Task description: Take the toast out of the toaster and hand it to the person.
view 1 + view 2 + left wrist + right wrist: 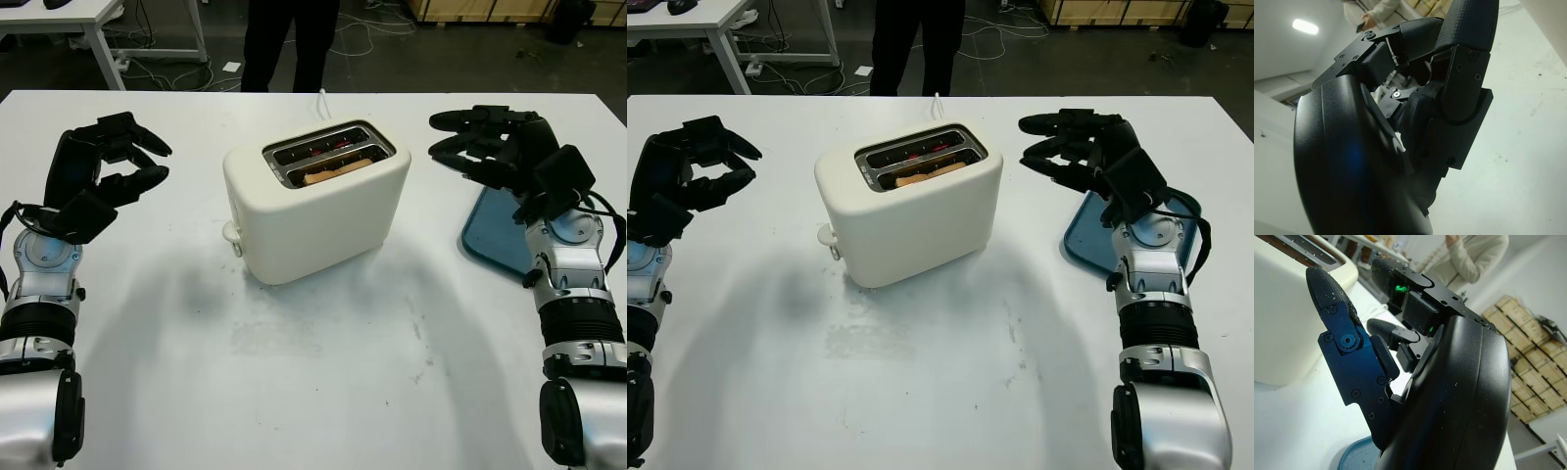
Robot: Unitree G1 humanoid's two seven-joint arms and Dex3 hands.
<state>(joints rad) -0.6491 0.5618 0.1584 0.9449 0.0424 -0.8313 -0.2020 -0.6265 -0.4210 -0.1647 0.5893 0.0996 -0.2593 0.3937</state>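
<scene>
A cream toaster stands in the middle of the white table. A brown slice of toast sits low in its nearer slot; the far slot glows red inside. My right hand hangs open to the right of the toaster, a short gap away from it, holding nothing. My left hand is mostly closed at the table's left, farther from the toaster. A person in dark trousers stands behind the table; the pale sleeve and hand show in the right wrist view.
A blue plate lies on the table under my right forearm. The toaster's lever knob sticks out at its front left corner. A white desk stands at the back left, with cables on the floor behind.
</scene>
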